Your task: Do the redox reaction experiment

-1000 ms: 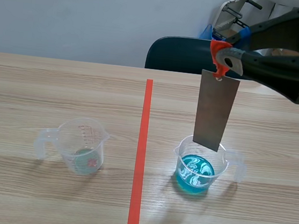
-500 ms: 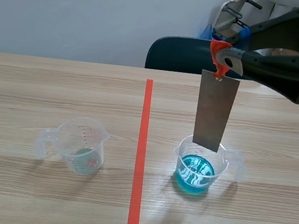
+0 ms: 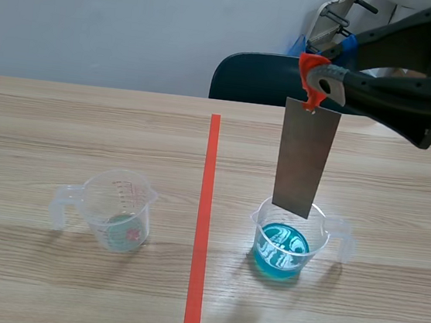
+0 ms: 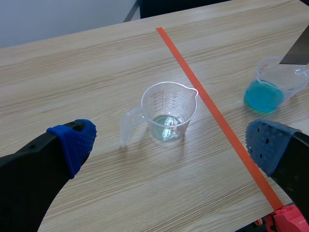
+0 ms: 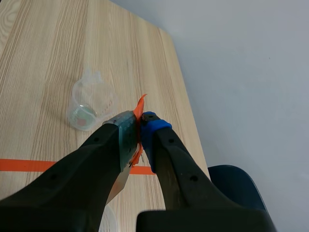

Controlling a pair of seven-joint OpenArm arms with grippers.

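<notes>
No readable text or brand anywhere. The only markings are red graduation lines on the wall of the clear cup (image 3: 120, 209) (image 4: 169, 113), too small to read.

Count: 2 plastic cups with handles, 1 metal plate, 1 tape line, 2 grippers.

Left to right:
- Left gripper (image 4: 169, 142): fingers spread wide with nothing between them, blue pads (image 4: 75, 140) exposed. It sits low over the table (image 3: 87, 123); only a sliver shows in the scene view.
- The clear cup stands upright just ahead of the left gripper, centred in line with the gap between its fingers but not touching them. Its handle is on the side away from the tape and its spout is toward the tape. A shallow bit of clear liquid sits in the bottom.
- Tape line (image 3: 203, 222): it runs between the two cups, past the left gripper's right finger.
- Blue cup (image 3: 289, 236) (image 4: 270, 87): upright, well ahead of the left gripper and off to its right. It holds blue liquid, roughly the bottom third, with pale swirls on the surface.
- Metal plate (image 3: 305, 158) (image 5: 126, 140): a grey rectangular strip hanging roughly vertical, slightly tilted. It has an orange-red tab (image 3: 311, 71) at its top end. Its lower edge is at about rim height of the blue cup, above the liquid and not dipped. I can't tell whether the corner is inside the rim.
- Right gripper (image 3: 322, 80) (image 5: 140, 130): raised, clamped narrow on the plate's top end at the tab, so the plate hangs below it. In the right wrist view, the clear cup is ahead of it, beyond the tape.
- Chair (image 3: 256, 79): dark, behind the table's far edge, beyond the right gripper.
</notes>
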